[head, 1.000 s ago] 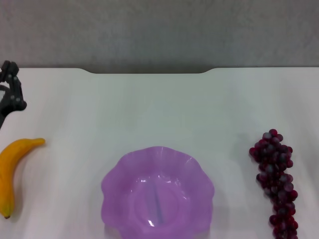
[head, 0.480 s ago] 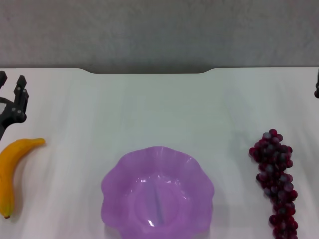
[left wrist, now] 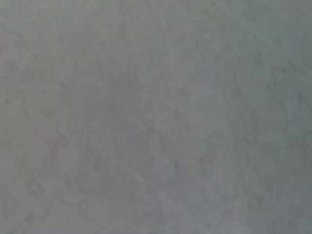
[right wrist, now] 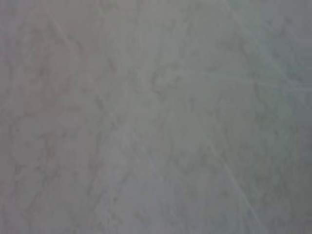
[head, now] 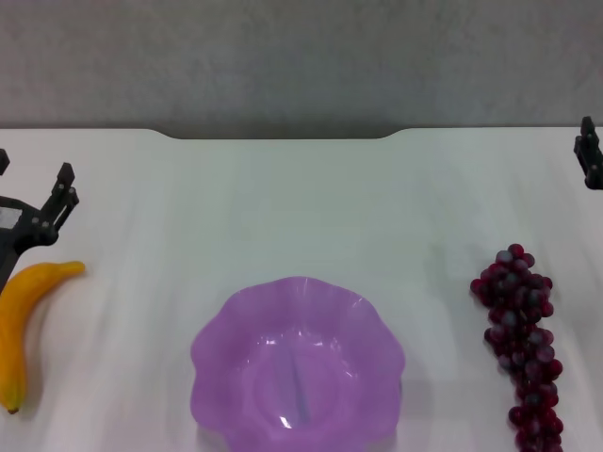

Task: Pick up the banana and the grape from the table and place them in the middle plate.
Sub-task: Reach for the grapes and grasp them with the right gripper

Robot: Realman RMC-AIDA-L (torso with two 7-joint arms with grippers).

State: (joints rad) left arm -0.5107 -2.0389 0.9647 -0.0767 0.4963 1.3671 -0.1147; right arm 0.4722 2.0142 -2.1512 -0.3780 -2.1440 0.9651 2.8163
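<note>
No legible text, labels, brands, numbers or signs on any surface in any view.
</note>
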